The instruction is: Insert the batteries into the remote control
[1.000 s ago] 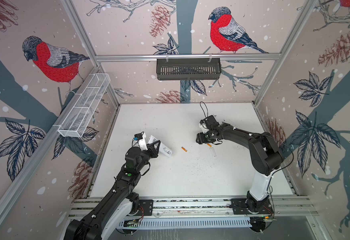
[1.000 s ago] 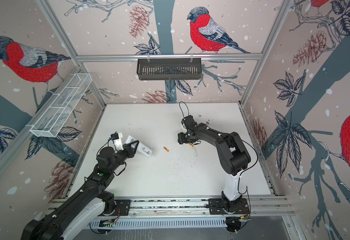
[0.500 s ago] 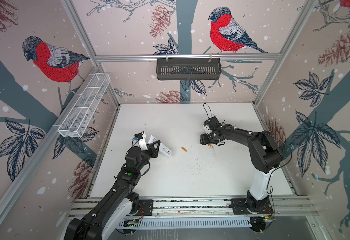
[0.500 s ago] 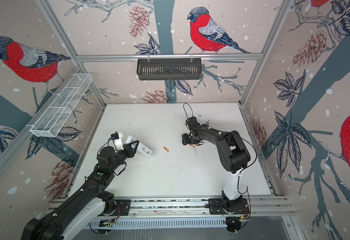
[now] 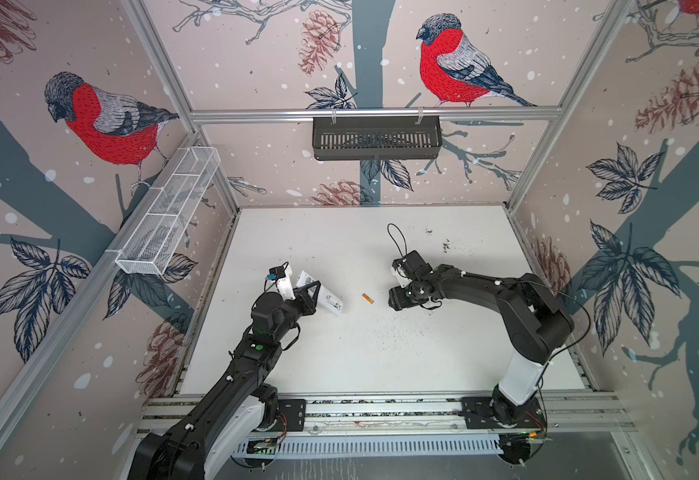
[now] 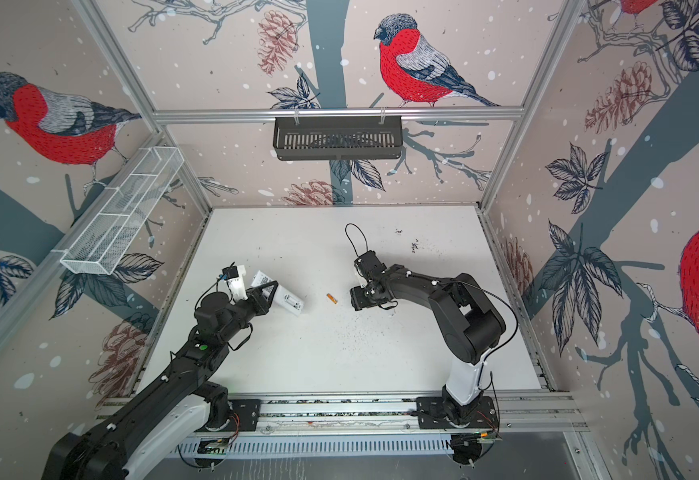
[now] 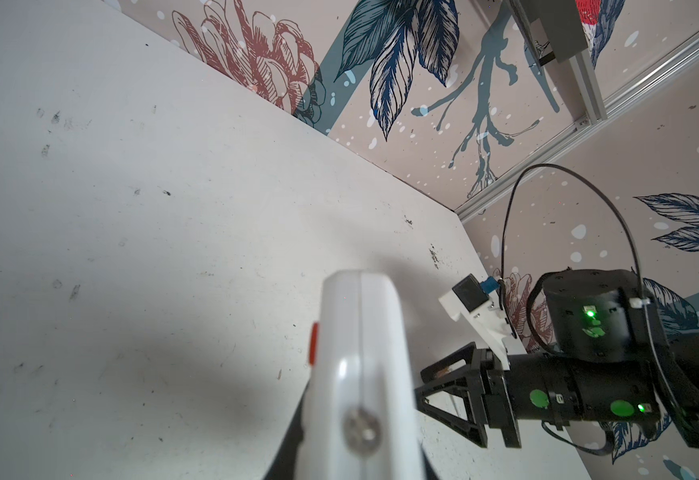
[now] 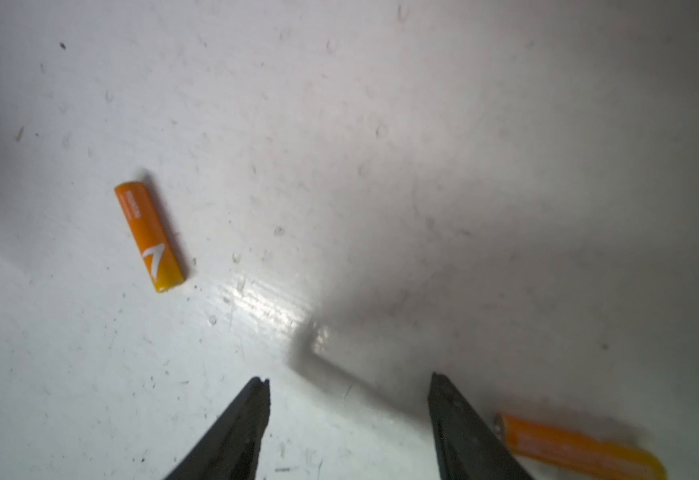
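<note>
To pick a battery well, the right fingers [image 8: 235,428] should centre over one cylinder, across its length, and sink almost to the tabletop [image 8: 381,124] before closing. They stand partly open and empty, low over the tabletop. One battery [image 8: 149,237] lies ahead, apart; the second battery [image 8: 576,451] lies just beside one finger, outside the gap. The left fingers [image 5: 308,291] clamp the remote control [image 5: 331,301], tilted, at the left; the right arm reaches low toward the middle.
</note>
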Available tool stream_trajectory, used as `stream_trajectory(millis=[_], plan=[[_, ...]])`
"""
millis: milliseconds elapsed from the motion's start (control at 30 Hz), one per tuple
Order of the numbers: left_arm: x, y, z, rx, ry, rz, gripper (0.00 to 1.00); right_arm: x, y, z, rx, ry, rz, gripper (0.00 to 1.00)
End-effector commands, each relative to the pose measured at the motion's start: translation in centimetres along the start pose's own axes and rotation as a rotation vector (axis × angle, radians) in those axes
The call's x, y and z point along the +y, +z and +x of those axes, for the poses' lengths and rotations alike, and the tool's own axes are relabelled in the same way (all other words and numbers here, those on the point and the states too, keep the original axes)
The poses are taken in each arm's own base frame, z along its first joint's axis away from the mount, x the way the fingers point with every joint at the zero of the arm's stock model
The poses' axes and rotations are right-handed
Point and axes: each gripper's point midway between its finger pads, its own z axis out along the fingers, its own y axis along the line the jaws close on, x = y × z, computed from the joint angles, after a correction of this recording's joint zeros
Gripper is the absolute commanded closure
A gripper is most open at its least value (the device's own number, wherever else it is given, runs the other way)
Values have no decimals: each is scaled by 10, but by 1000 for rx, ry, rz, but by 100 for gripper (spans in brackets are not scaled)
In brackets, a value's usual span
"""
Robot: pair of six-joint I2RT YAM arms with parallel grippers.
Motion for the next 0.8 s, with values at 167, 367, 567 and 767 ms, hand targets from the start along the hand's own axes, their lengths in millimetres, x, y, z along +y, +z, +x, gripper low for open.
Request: stream_trajectory(millis=[167,367,567,767], plan=[[-16,1,-15,-44,15,67,100,0,-15,39,95,88,31,36],[-14,-1,-14,-45,11,64,100,-27,-13,49,114,204,75,34],[-14,-1,-15,-50,13,65,100,-51,-11,42,92,283,102,33],[-13,-4,-15,-54,13,54,100,-71,-11,30,64,346,136,33]])
